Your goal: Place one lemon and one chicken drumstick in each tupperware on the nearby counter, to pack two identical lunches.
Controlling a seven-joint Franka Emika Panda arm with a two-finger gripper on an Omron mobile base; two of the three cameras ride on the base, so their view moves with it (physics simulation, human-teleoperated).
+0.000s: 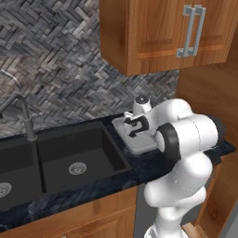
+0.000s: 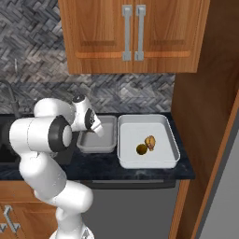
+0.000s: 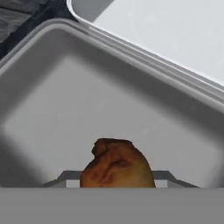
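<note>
**Mia:** Is the gripper (image 2: 99, 132) holding something?

**Ben:** Yes. Its fingers are partly closed around a chicken drumstick (image 3: 117, 165). It hangs just above the floor of the smaller tupperware (image 2: 103, 140).

**Mia:** What does the drumstick look like?

**Ben:** Brown and orange, lumpy and a bit shiny, like roasted meat. It looks fat and round at the end I can see.

**Mia:** Is it hard to hold?

**Ben:** I think it is light, but a little slippery and bumpy. The thick meaty part seems the best place to pinch, because it would squish a bit and stay put. The thin bone end could slide out.

**Mia:** Where is the other food?

**Ben:** The bigger tupperware (image 2: 125, 140) sits right beside the small one on the black counter (image 2: 144, 173). It already has a lemon (image 2: 141, 149) and another drumstick (image 2: 150, 142) touching each other.

**Mia:** And the small one?

**Ben:** I see no lemon in it yet.
</note>
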